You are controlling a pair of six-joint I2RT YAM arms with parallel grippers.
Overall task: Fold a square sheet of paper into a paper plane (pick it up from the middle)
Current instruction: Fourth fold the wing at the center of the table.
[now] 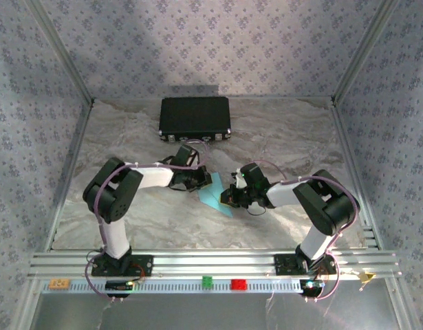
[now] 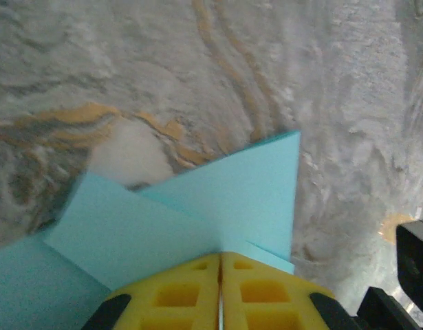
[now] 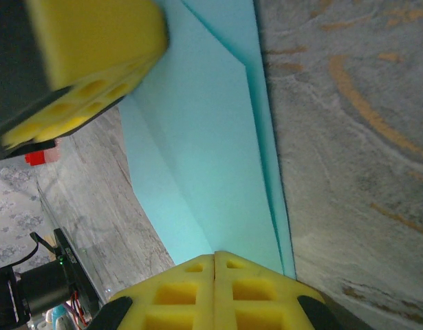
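1. While standing on the table (image 1: 128, 220), the case (image 1: 194, 118) is sitting at 12 o'clock.
2. Folded paper (image 1: 214, 199) is being held at the centre.
3. Its 11 o'clock edge is being pinched by the left gripper (image 2: 221, 265), its 3 o'clock edge by the right gripper (image 3: 215, 265).

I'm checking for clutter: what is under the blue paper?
Marbled table shows around the paper, which the left hand and right hand pinch; the patch directly beneath is covered.

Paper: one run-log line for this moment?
left gripper: shut on paper | right gripper: shut on paper | paper: light-blue, folded layers, held between both
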